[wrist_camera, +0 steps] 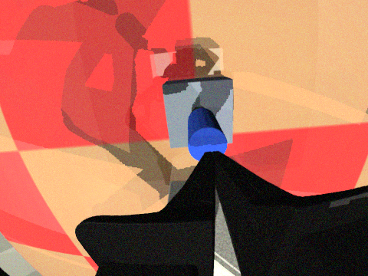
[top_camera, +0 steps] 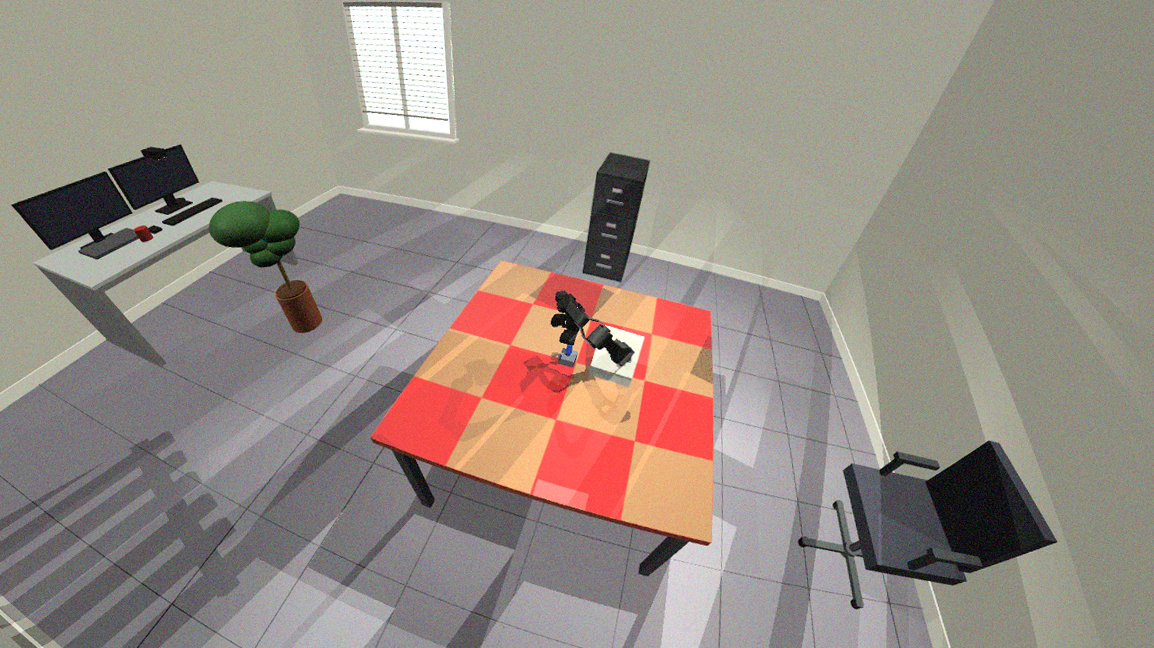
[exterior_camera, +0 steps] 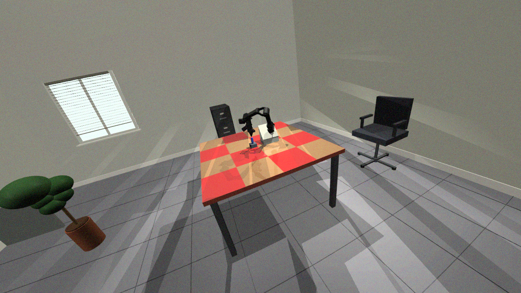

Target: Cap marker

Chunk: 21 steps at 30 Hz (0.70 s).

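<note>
Over the checkered table (exterior_camera: 291,160), the arched arm (exterior_camera: 259,113) poises its clenched, empty pincer (wrist_camera: 216,159) above the blue cap (wrist_camera: 207,134).

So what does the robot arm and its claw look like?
The arm is all black, made of chunky rounded segments joined end to end, mounted on a white block. Its claw has two flat black fingers that taper to points. No cables or markings can be made out.
</note>
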{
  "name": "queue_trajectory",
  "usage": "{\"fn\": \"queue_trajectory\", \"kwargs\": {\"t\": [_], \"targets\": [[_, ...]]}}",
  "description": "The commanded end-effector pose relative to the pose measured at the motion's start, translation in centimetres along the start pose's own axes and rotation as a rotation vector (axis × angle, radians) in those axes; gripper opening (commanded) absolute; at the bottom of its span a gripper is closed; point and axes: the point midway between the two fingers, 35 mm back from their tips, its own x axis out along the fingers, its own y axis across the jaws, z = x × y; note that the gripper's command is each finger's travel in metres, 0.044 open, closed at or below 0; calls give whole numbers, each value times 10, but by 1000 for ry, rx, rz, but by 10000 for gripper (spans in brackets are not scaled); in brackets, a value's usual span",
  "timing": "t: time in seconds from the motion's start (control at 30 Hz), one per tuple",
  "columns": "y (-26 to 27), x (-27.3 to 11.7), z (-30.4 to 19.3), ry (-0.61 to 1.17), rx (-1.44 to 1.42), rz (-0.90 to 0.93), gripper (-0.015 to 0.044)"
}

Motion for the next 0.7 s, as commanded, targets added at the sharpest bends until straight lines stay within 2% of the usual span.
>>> {"fn": "queue_trajectory", "kwargs": {"t": [0.0, 0.47, 0.67], "targets": [[0, 7, 0, -2, 6, 5, 0], [1, 28, 0, -2, 6, 6, 0], [0, 21, 1, -4, 1, 0, 0]]}}
